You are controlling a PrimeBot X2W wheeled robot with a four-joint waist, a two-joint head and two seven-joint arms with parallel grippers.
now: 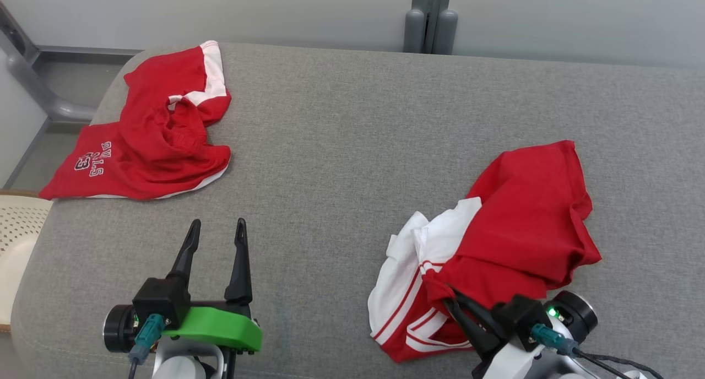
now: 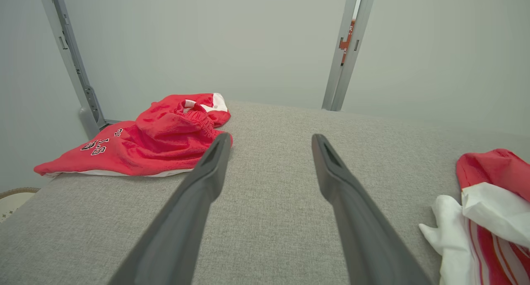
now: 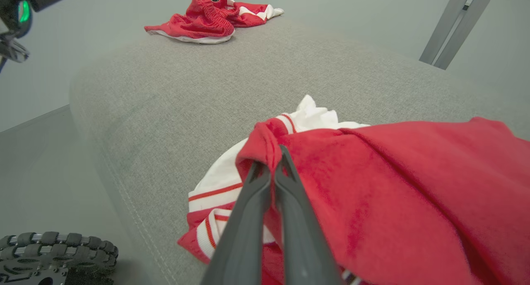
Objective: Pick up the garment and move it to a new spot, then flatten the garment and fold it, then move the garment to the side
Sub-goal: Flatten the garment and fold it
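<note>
A: On the grey cushion, why does the red and white garment lie bunched at the near right?

B: I think because the right gripper pinches its red edge, low and reaching forward, ready to lift. The left gripper hovers, fingers spread, holding nothing.

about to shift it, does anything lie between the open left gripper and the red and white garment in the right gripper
Nothing visible: only bare grey fabric surface lies between the left gripper and the red and white garment.
</note>
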